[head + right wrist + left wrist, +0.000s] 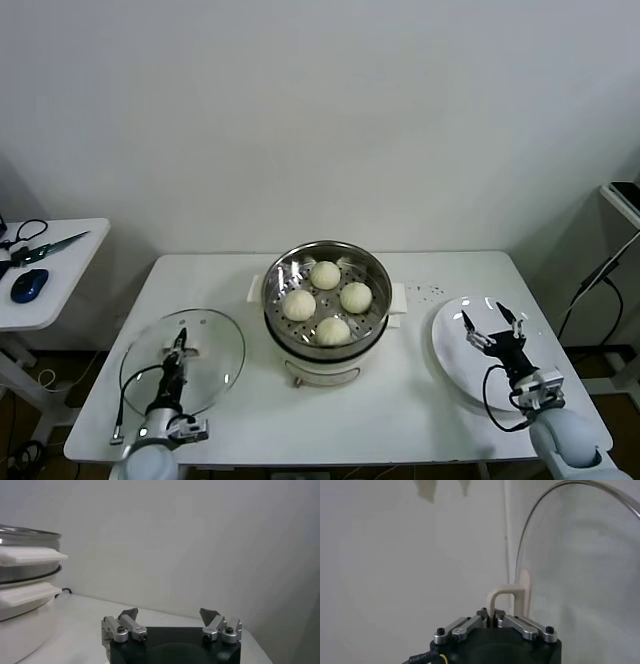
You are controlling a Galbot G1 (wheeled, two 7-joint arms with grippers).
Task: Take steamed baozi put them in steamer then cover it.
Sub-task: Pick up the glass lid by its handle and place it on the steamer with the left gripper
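While left gripper (181, 347) clamps handle (506, 599), cover (215, 345) flat

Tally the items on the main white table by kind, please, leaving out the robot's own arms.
Steamed baozi: 4, all inside the steamer
Steamer: 1
Glass cover: 1, lying flat, its handle pinched by the left gripper
White plate: 1, under the open right gripper
Total: 7

Left pincer (180, 347) clamped tight, right pincer (491, 323) spread wide
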